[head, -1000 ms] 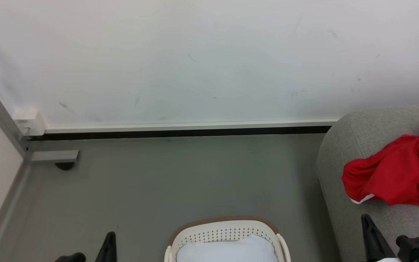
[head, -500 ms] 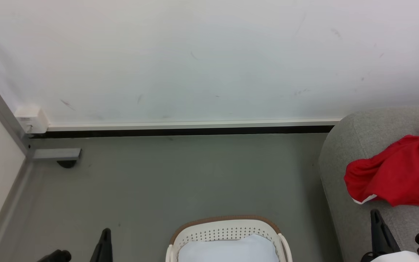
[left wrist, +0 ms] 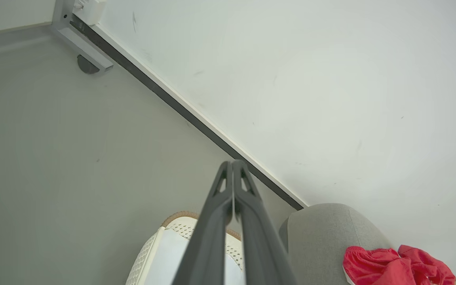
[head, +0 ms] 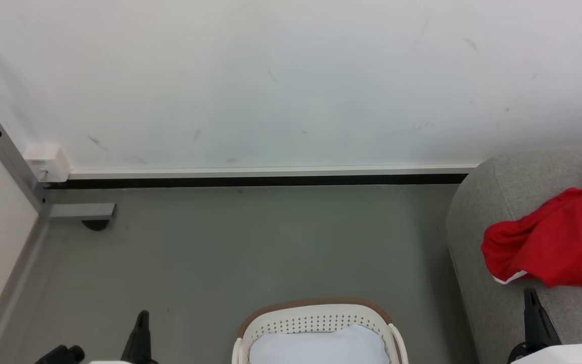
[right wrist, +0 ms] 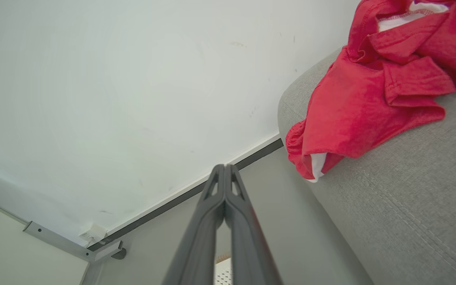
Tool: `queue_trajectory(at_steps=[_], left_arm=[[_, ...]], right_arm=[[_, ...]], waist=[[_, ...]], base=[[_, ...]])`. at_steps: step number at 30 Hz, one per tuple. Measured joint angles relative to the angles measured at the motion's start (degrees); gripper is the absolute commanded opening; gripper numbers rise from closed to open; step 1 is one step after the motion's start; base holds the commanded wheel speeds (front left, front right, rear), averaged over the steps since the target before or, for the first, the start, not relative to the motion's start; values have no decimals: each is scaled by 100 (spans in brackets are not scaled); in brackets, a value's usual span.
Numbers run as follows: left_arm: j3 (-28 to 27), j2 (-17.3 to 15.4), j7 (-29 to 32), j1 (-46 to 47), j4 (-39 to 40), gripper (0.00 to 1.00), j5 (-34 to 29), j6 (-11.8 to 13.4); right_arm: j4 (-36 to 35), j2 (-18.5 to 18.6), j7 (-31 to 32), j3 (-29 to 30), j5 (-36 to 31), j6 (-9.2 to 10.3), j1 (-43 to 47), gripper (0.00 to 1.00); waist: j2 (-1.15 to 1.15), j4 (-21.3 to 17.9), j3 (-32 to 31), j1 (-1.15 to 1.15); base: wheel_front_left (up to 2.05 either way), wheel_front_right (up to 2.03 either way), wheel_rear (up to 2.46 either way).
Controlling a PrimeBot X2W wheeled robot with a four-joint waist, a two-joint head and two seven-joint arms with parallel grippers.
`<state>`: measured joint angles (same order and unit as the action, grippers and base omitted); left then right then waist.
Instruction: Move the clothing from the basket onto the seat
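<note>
Red clothing [head: 548, 247] lies crumpled on the sofa [head: 503, 197], basket [head: 316, 319] left of the sofa; left gripper [left wrist: 232, 164] and right gripper [right wrist: 225, 168] both pinched together, empty

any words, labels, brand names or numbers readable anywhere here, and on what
No readable text in any view.
clothing: red fabric with white trim, no lettering visible.
basket: plain perforated wall and brown rim, no label.
seat: plain grey fabric.
white box at the foot of the wall: too small to show any marking.
The wall carries scuff marks, not writing.
</note>
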<state>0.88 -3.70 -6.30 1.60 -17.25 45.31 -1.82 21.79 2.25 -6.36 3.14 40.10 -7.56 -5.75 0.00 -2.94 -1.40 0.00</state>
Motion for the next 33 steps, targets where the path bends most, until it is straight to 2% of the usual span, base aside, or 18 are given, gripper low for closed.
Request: queue_trajectory(at_steps=[33], left_arm=[[-336, 45, 580, 196, 137, 0, 2126, -244]], right_arm=[[-350, 10, 587, 146, 2379, 0, -1, 0]], waist=[[0, 106, 57, 0]], base=[[0, 0, 0]])
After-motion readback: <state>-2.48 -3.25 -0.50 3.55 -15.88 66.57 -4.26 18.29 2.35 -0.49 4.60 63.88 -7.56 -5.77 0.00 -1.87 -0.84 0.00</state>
